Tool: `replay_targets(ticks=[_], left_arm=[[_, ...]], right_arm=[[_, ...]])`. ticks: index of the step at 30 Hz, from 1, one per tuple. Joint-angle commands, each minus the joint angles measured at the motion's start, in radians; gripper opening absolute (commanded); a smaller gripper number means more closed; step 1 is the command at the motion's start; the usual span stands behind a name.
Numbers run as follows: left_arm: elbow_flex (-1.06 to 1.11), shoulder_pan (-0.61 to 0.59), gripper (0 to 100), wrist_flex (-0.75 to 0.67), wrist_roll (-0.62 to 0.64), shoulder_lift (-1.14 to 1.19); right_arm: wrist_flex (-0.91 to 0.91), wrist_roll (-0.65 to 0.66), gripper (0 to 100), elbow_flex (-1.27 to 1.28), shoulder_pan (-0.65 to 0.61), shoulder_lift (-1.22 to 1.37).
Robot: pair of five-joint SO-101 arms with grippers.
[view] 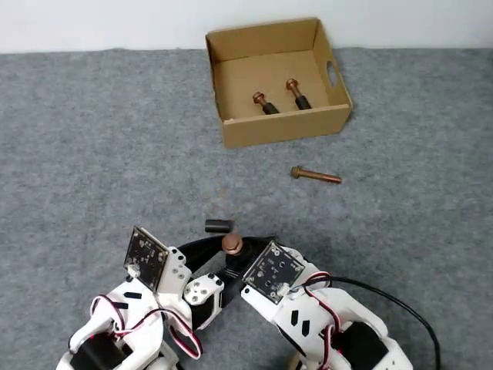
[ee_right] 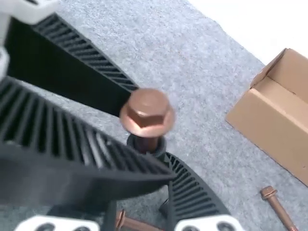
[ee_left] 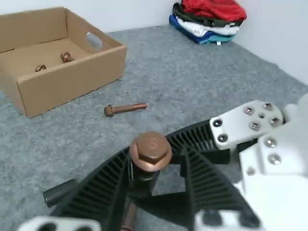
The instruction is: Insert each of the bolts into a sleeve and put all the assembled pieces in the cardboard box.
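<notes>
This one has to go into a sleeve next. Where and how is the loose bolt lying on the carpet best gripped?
The bolt lies flat on the carpet with room on both sides, so come straight down from above, closing across its length. Probably grip the shank just behind the head, leaving the tip free for the sleeve.

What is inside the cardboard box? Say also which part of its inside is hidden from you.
Two bolts, each seated in a black sleeve, rest side by side on the floor of the cardboard box: one and another. The near wall covers the floor strip right behind it.
</notes>
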Motion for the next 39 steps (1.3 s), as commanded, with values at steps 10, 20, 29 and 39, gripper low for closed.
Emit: replay_targets(ticks=[10, 20, 29, 39], left_arm=[[-0.263, -0.091, 16, 0.166, 0.008, 0.003], [-0.205, -0.362, 1, 0.210, -0.109, -0.003], [0.042, -0.683, 0, 0.066, -0.201, 0.000], [0.323, -0.692, 0, -0.089, -0.203, -0.005]], right_arm=[[-0.028, 0.002, 0.9, -0.075, 0.127, -0.013], [-0.022, -0.190, 0.8, -0.074, 0.453, -0.001], [0.116, -0.384, 0.8, -0.350, 0.661, 0.308], [0.150, -0.439, 0.9, -0.893, 0.702, 0.932]])
